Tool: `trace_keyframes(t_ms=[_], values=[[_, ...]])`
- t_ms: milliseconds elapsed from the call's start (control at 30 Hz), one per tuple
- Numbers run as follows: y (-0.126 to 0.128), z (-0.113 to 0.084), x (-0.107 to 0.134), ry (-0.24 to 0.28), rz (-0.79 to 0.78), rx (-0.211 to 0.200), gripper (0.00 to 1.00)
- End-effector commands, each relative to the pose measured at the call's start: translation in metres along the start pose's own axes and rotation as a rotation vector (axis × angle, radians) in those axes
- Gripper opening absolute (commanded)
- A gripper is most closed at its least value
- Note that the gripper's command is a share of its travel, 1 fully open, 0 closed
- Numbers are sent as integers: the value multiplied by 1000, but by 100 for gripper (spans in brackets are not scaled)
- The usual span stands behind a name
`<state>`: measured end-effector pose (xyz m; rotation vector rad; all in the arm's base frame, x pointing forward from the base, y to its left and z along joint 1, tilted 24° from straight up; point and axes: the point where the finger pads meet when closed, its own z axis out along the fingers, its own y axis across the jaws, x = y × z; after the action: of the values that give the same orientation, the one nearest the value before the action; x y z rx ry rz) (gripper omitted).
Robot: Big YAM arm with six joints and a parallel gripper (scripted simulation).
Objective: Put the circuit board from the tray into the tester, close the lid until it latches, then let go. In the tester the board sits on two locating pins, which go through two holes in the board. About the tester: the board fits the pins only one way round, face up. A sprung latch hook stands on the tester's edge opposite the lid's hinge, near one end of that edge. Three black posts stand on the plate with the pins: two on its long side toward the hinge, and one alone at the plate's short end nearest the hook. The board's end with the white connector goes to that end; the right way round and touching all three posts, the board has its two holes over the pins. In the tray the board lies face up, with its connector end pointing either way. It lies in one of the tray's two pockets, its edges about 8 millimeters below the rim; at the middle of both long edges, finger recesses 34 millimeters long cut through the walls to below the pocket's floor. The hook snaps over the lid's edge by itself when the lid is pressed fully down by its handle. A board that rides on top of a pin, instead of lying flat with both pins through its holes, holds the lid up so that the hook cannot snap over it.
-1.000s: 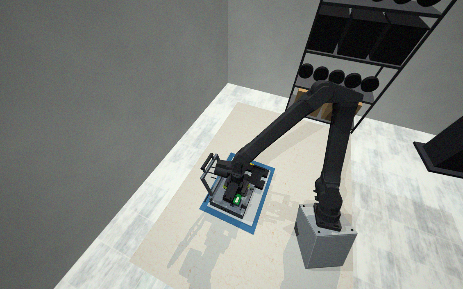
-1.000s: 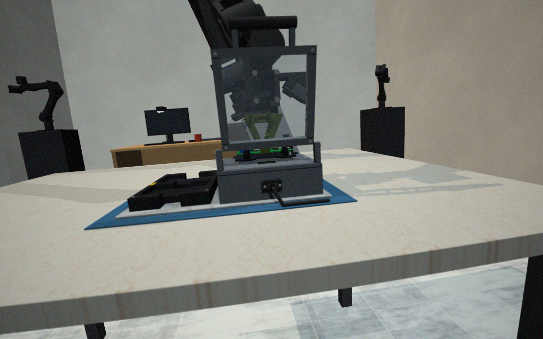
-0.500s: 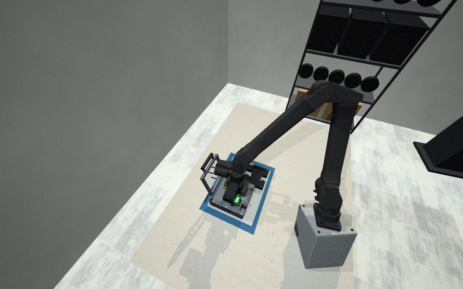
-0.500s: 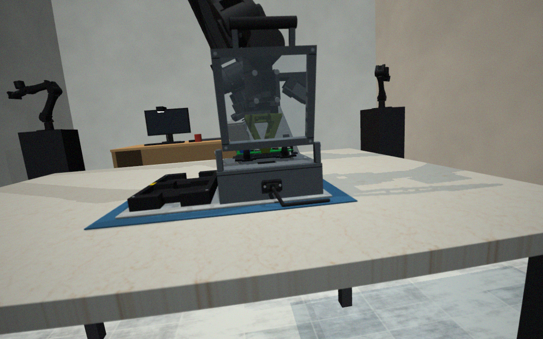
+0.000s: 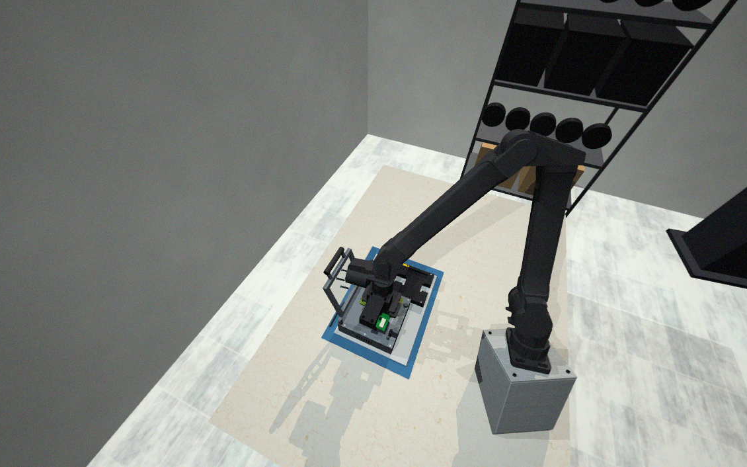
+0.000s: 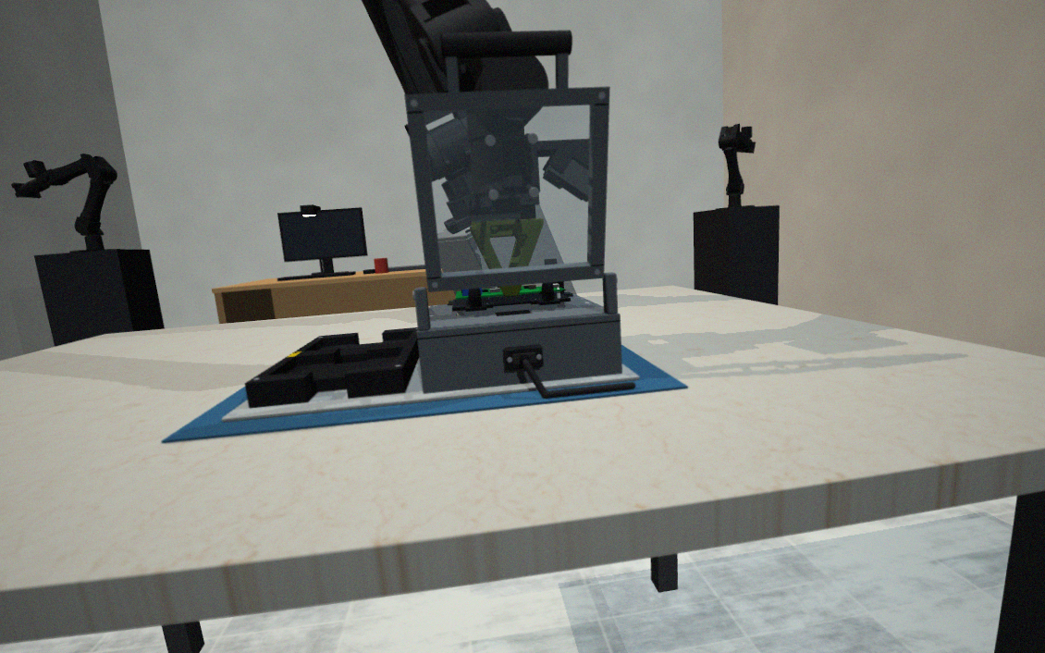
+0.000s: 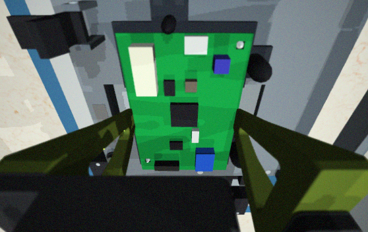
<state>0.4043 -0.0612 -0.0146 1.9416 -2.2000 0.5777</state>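
Note:
The circuit board is face up over the tester's plate. Its cream connector is at the end by the lone black post. A metal pin tip shows in each of the two holes; whether the board lies fully flat I cannot tell. My gripper is shut on the board's long edges. Two more posts stand on the hinge side. The latch hook stands opposite. The tester has its lid open and upright, with the handle on top.
The black tray lies beside the tester, with no board visible in it. Both stand on a blue-edged mat. A black cable leaves the tester's hinge side. The upright lid stands close beside my wrist.

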Motion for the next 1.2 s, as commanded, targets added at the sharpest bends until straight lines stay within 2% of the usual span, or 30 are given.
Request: trace_keyframes(t_ms=[0,1167], values=[[-20,-1,5,-6,15,31,72],[-18,3,5,-6,13,27,72]])
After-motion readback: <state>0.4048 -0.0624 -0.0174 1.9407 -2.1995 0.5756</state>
